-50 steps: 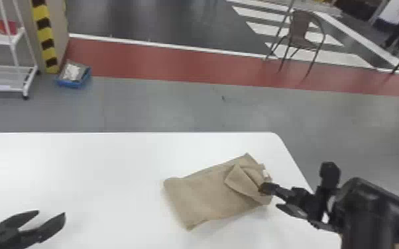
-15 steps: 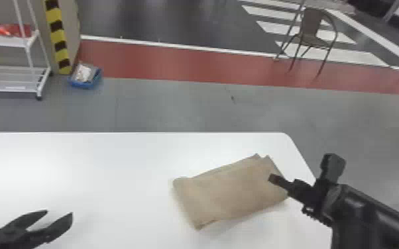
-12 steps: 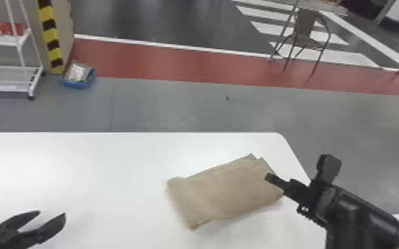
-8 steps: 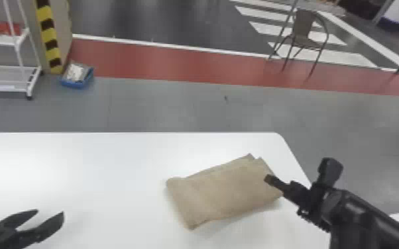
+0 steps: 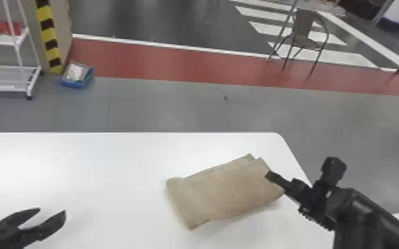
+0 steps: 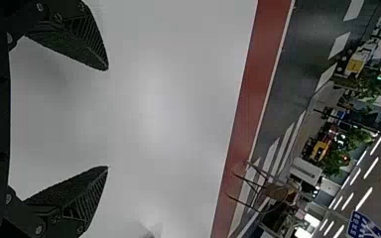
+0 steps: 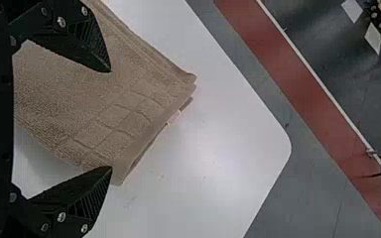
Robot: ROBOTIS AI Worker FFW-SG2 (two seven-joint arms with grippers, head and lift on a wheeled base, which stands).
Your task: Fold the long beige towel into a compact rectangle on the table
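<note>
My left gripper (image 5: 52,217) stands open over the table's near left part, well away from the towel. At the towel's right end is my right gripper (image 5: 270,177). The beige towel (image 5: 225,192) lies folded in layers, a slanted rectangle on the right half of the white table (image 5: 92,165), with its far layers slightly offset. In the left wrist view the left gripper (image 6: 108,118) has nothing between its fingers. The right wrist view has the right gripper (image 7: 111,119) open above the towel (image 7: 79,94), whose end edge and small tag show past the fingertips.
The table's right edge (image 5: 296,159) runs close by the right arm. On the floor beyond stand a white shelf rack (image 5: 26,66), a blue box (image 5: 76,75) and a chair (image 5: 306,36).
Since the earliest frame, the towel's bunched right end has been laid flat and let go by my right gripper, which has drawn slightly back. My left gripper looks unchanged.
</note>
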